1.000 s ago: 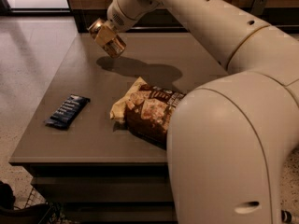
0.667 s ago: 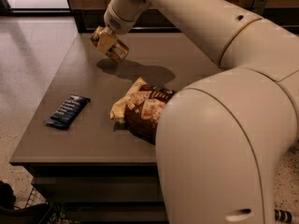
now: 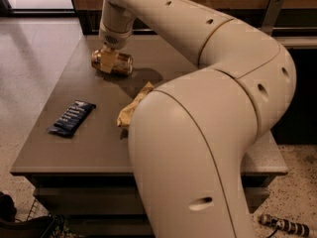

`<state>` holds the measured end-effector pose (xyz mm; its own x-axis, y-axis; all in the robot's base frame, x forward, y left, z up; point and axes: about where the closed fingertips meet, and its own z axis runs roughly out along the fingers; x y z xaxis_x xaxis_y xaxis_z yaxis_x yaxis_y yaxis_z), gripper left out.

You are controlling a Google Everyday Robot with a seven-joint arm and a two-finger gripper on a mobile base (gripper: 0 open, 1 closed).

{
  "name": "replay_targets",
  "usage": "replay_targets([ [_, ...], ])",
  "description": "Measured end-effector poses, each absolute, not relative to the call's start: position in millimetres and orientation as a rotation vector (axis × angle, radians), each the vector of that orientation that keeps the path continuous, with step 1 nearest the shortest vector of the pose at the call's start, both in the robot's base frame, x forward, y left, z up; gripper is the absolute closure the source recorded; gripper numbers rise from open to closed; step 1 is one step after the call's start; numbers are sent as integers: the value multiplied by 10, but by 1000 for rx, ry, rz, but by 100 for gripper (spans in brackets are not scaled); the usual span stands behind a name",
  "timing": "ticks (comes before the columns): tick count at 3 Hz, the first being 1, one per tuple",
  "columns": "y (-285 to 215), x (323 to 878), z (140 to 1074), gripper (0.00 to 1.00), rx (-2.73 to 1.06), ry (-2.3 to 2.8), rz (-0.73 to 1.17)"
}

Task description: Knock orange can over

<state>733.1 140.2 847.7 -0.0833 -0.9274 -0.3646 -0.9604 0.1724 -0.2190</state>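
Note:
The orange can (image 3: pixel 121 63) lies on its side on the grey table (image 3: pixel 59 152), at the far left part of the top. My gripper (image 3: pixel 107 59) comes down from above and sits right on the can, with a pale finger (image 3: pixel 106 62) across its body. The fingers appear closed around the can. The can's left end shows beside the finger, and its right end points toward the table's middle.
A crumpled chip bag (image 3: pixel 132 108) lies mid-table, mostly hidden behind my large arm (image 3: pixel 198 133). A dark blue snack bar (image 3: pixel 73 118) lies near the left front edge. A dark counter runs along the back, and a speckled floor lies to the left.
The gripper has come down with the can: it was held tilted above the table, and now it lies flat on the tabletop. My arm now hides more of the chip bag.

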Motion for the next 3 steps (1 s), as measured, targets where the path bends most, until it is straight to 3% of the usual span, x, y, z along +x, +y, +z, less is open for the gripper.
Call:
replay_targets([
  [1, 1525, 7369, 8266, 100, -1831, 2012, 159],
  [2, 1525, 7369, 8300, 84, -1831, 2012, 159],
  [3, 1535, 7367, 8285, 54, -1835, 2014, 161],
])
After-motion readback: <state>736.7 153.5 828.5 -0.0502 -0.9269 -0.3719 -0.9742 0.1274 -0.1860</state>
